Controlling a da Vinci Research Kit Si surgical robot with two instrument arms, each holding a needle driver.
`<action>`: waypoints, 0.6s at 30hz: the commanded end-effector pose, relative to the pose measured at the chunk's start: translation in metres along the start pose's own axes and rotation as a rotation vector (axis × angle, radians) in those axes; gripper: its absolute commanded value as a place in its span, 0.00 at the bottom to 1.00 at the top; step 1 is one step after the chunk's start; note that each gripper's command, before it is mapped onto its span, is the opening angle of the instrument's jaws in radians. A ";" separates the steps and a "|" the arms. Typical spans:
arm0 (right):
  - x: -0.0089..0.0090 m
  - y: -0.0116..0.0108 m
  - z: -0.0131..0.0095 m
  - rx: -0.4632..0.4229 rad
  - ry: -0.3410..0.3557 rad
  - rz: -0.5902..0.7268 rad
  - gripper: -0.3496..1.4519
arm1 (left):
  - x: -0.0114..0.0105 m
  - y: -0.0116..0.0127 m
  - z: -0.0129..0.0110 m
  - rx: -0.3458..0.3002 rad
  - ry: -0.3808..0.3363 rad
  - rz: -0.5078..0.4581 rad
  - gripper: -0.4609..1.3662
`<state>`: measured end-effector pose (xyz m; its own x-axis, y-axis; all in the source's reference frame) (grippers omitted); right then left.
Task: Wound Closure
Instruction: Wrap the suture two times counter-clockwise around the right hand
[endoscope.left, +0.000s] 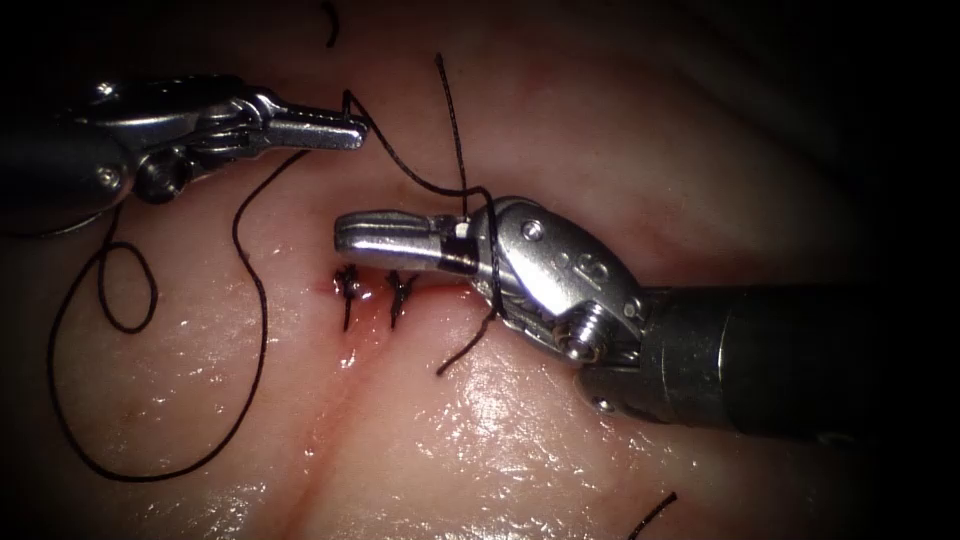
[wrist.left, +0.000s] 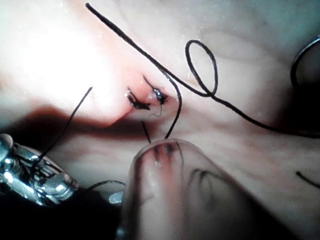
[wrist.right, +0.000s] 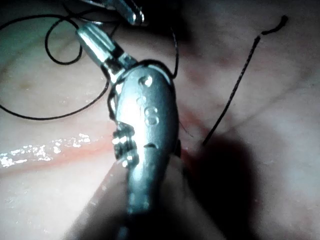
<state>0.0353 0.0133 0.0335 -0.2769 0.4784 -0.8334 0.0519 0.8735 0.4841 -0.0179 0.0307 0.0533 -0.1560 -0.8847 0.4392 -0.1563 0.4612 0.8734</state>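
As viewed through the endoscope, at ten o'clock: left arm's slim silver steel tool (endoscope.left: 355, 132), jaws closed on the thin black thread (endoscope.left: 264, 320) right at the tip. From there, thread toward four o'clock, reaching the right arm's silver steel tool (endoscope.left: 342, 232) and wrapped around it just behind the jaws. Right jaws pressed together, pointing to nine o'clock, nothing seen between them. Directly at six o'clock of those jaws, on the reddish cut (endoscope.left: 335, 400) in the pale, glistening tissue (endoscope.left: 600, 150): two dark knotted stitches (endoscope.left: 347, 283), side by side. Toward eight o'clock, a wide slack loop of thread lying on the tissue left of the cut.
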 end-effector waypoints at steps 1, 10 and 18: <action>0.0001 0.0000 0.0001 -0.008 0.014 -0.006 0.00 | 0.0004 0.0001 0.0000 0.001 0.002 0.001 0.06; 0.0006 0.0024 -0.0012 -0.170 0.027 -0.046 0.00 | 0.0060 -0.0012 0.0003 0.027 0.028 0.016 0.06; 0.0003 0.0037 -0.0018 -0.262 0.013 -0.062 0.00 | 0.0106 -0.0045 0.0015 0.029 0.046 0.030 0.06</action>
<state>0.0339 0.0165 0.0356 -0.2769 0.4223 -0.8631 -0.2289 0.8434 0.4861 -0.0205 0.0189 0.0534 -0.1143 -0.8725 0.4751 -0.1883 0.4886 0.8519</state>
